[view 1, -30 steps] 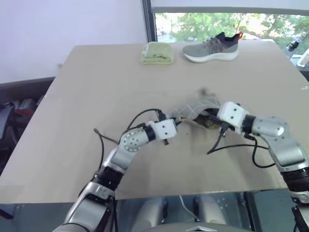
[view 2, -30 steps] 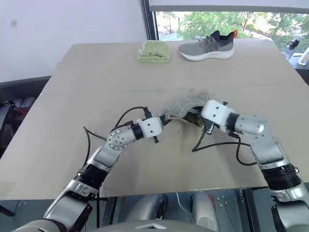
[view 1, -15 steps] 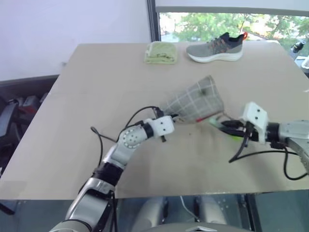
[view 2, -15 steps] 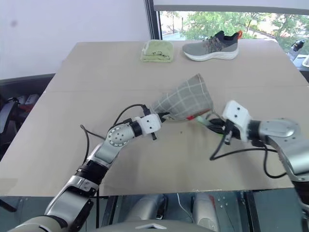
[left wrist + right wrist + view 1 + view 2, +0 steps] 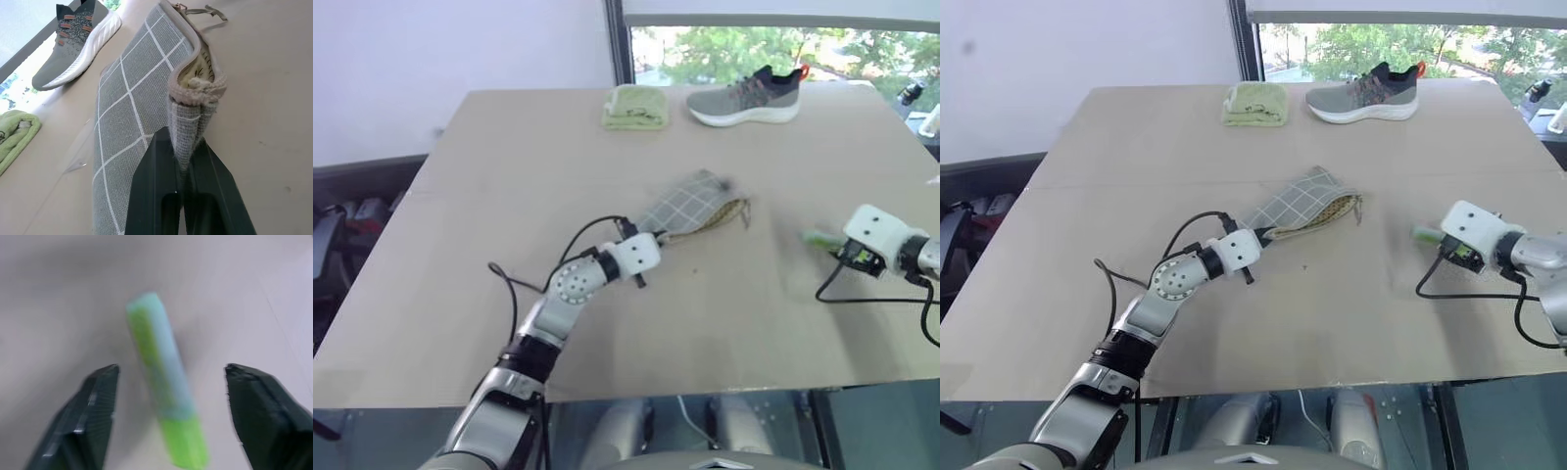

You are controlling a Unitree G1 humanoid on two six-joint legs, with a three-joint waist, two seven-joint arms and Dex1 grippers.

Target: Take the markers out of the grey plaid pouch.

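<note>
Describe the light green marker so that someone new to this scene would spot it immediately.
Start at the tan table and go to its right side, well right of the grey plaid pouch. The light green marker lies just ahead of the right end effector, between its open fingers. It is a thin stick, unlike the folded green cloth at the far edge.

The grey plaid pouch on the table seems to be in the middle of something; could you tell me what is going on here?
The left gripper is shut on one end of the grey plaid pouch, which lies on the table. Off to the right, the right gripper stands open with the light green marker loose between its fingers. A red marker cannot be made out.
</note>
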